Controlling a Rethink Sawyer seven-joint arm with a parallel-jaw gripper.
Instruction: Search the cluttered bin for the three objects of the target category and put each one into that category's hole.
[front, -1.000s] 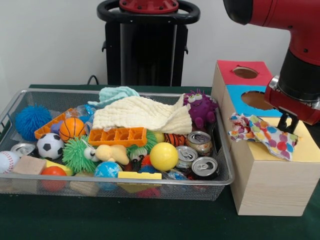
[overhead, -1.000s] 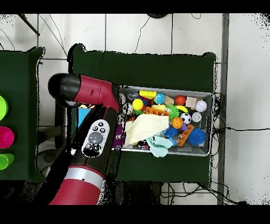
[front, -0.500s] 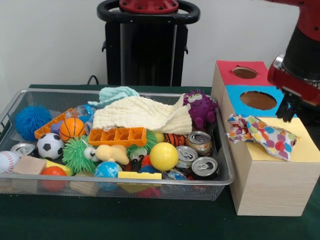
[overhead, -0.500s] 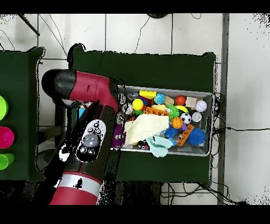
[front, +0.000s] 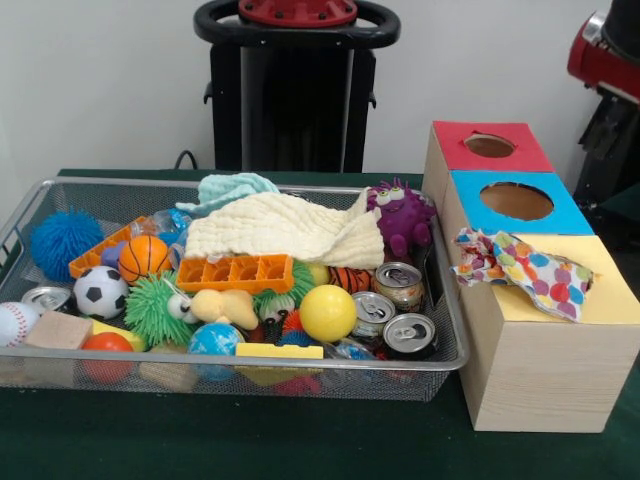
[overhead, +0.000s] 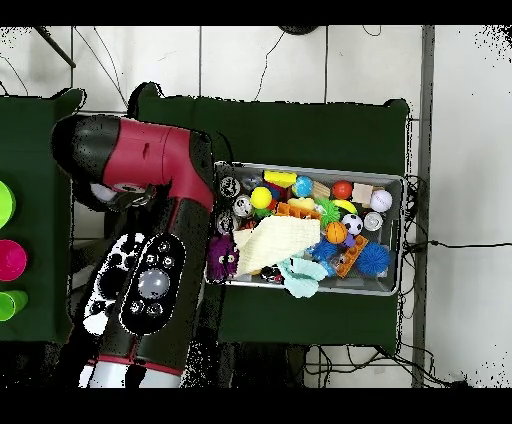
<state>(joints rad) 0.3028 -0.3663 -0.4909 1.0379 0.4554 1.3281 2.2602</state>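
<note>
Polka-dot patterned cloth (front: 527, 272) draped over yellow section of wooden box (front: 545, 372), right of wire mesh bin (front: 250, 372); gripper empty, open or closed impossible to tell.

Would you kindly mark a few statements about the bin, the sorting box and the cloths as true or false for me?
1. A polka-dot cloth lies on the yellow section of the sorting box. True.
2. The polka-dot cloth has dropped fully through its hole. False: it lies draped on top of the box, in plain sight.
3. A cream cloth lies spread over items in the mesh bin. True.
4. The blue section's hole is plugged by a can. False: the hole is open, and the cans sit in the bin.
5. The purple monster toy sits in the bin's corner nearest the box. True.
</note>
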